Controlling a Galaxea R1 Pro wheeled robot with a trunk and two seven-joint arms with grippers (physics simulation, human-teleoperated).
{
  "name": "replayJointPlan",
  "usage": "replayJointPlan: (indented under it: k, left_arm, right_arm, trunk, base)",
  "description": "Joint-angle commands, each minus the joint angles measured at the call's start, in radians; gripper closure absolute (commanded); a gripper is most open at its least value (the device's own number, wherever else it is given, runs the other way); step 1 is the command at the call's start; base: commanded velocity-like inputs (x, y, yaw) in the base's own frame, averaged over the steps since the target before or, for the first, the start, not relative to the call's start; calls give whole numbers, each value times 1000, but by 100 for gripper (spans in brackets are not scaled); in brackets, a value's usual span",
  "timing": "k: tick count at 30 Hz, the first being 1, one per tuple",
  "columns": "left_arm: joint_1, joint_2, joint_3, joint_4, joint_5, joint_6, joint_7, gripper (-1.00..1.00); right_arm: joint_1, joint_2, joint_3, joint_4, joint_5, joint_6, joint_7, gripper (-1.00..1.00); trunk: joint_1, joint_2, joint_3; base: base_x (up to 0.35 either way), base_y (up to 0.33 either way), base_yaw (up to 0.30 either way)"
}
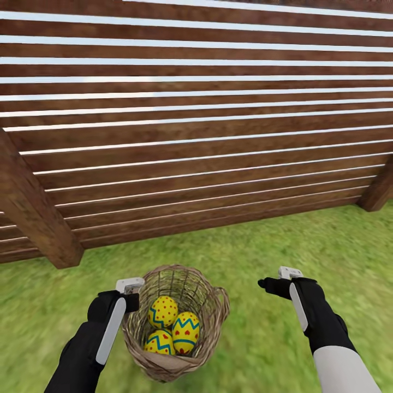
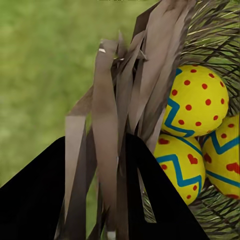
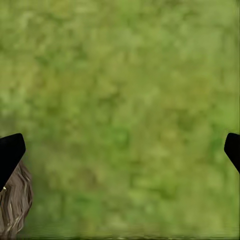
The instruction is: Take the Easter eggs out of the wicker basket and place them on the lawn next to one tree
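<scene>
Three yellow Easter eggs with blue zigzags and red marks (image 1: 162,311) (image 1: 185,330) (image 1: 159,343) lie together inside the brown wicker basket (image 1: 218,305) held up above the lawn (image 1: 305,240) just in front of me. My left gripper (image 1: 130,295) is at the basket's left rim. In the left wrist view its black fingers (image 2: 145,170) are shut on the basket's wicker strips (image 2: 115,125), with the eggs (image 2: 197,100) just beyond. My right gripper (image 1: 271,284) hovers open over bare grass to the right of the basket, its fingers (image 3: 11,150) spread wide. The tree is out of view.
A tall brown slatted fence (image 1: 196,136) closes off the garden right behind the basket, with a thick wooden post (image 1: 33,213) at the left and another (image 1: 376,191) at the right. Grass stretches to the right and toward me.
</scene>
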Motion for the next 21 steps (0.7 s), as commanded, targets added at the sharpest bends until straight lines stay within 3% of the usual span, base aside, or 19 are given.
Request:
replayJointPlan:
  k: [1, 14, 18, 21]
  left_arm:
    - [-1, 0, -1, -1, 17, 1, 10, 100]
    - [-1, 2, 1, -1, 18, 1, 10, 100]
    - [-1, 3, 2, -2, 18, 1, 10, 100]
    - [-1, 1, 2, -2, 18, 1, 9, 100]
  right_arm:
    - [-1, -1, -2, 2, 2, 3, 6, -100]
    - [0, 0, -4, 6, -2, 3, 6, -100]
    - [12, 1, -6, 12, 0, 3, -5, -100]
    - [16, -6, -7, 145, 2, -22, -7, -100]
  trunk:
    - [-4, 7, 2]
    - [-54, 98, 43]
    - [-69, 126, 56]
    - [-81, 147, 65]
  base:
    - [0, 0, 0]
    - [0, 0, 0]
    - [0, 0, -237]
    - [0, 0, -291]
